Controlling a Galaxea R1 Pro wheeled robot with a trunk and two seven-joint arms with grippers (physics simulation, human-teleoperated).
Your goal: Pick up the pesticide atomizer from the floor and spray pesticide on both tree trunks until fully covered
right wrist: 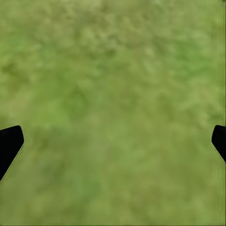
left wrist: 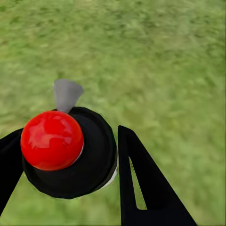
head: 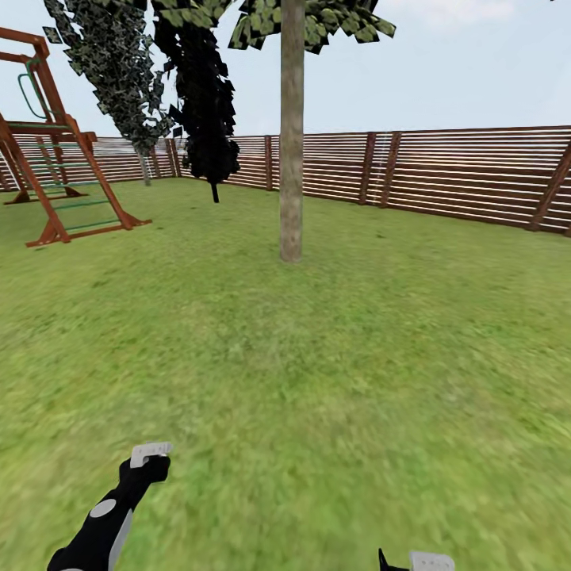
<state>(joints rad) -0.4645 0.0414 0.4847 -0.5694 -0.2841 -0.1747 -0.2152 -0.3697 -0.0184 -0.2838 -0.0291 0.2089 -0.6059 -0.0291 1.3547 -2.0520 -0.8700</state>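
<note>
The pesticide atomizer (left wrist: 66,155) sits between my left gripper's black fingers (left wrist: 141,179): a round black body with a shiny red dome and a pale grey nozzle pointing away. My left gripper (head: 147,469) is low at the lower left of the head view, shut on it, with the grey spray head (head: 151,453) poking above. A thick mottled grey-brown tree trunk (head: 291,159) rises from the grass floor (head: 317,381) several metres ahead. My right gripper (right wrist: 115,141) hangs open over bare grass and shows at the bottom edge (head: 408,561).
A brown slat fence (head: 444,170) rings the lawn. A wooden play frame (head: 55,159) stands at the far left. A black-leaved cone tree (head: 202,103) and a leaning leafy tree (head: 119,71) stand near the fence. Open grass lies between me and the trunk.
</note>
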